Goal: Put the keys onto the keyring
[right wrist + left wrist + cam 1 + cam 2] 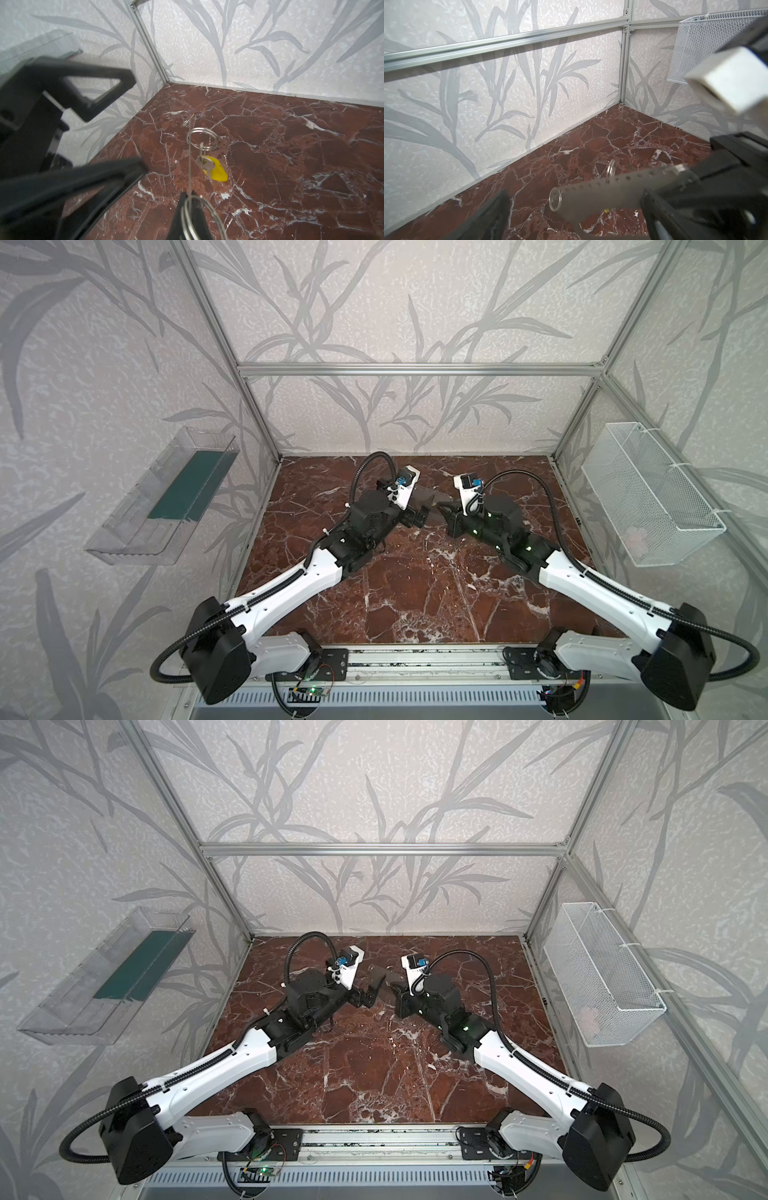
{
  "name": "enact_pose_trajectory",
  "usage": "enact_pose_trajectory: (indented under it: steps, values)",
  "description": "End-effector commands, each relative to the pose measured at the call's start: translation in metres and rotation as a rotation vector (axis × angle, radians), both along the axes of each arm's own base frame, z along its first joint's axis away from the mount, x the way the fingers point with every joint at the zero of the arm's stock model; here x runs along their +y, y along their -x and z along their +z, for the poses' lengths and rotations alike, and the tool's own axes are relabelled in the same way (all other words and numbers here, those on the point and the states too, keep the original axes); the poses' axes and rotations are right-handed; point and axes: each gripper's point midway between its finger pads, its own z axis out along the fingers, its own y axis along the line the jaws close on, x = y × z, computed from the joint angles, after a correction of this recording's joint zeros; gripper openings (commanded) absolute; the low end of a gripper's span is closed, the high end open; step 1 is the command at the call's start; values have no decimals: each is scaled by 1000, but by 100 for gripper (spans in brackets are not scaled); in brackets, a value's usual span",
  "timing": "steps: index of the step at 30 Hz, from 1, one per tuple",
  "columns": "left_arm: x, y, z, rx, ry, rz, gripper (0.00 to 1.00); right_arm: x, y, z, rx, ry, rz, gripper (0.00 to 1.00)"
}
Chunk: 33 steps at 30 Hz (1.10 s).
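The jaws of the right arm (590, 585) are clenched on one end of the beige key plate (602, 191), holding it off the red marble counter (415, 593) near the back wall. The jaws of the left arm (291, 593) stand released, spread wide on either side of the plate's free end. The keyring (201, 129) hangs on the plate's rim, its yellow tag (217, 172) dangling below. Another silver ring (560, 199) sits at the plate's tip. In both top views the arms and wrist cameras hide most of the plate. A wire basket (648, 493) and a clear tray (162, 497) hang on the side walls, well apart.
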Motion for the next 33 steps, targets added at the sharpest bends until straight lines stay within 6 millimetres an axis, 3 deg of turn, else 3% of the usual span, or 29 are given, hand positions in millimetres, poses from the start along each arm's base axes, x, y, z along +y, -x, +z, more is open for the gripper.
enact_pose_trajectory:
  steps: [1,6,12,20,33]
  values:
    - [12,8,-3,-48,-62,5,99,-12,-22,13,64,-150,-107,0]
    - [17,13,-19,-90,-128,-1,96,-33,-47,7,184,-433,-246,0]
    - [13,17,-35,-196,-204,-44,96,-35,-58,0,281,-676,-297,0]
    - [-15,19,-43,-266,-280,-185,93,-29,-58,1,329,-735,-303,0]
    - [-31,-22,-55,-356,-485,-130,88,-16,-51,-2,383,-775,-287,0]
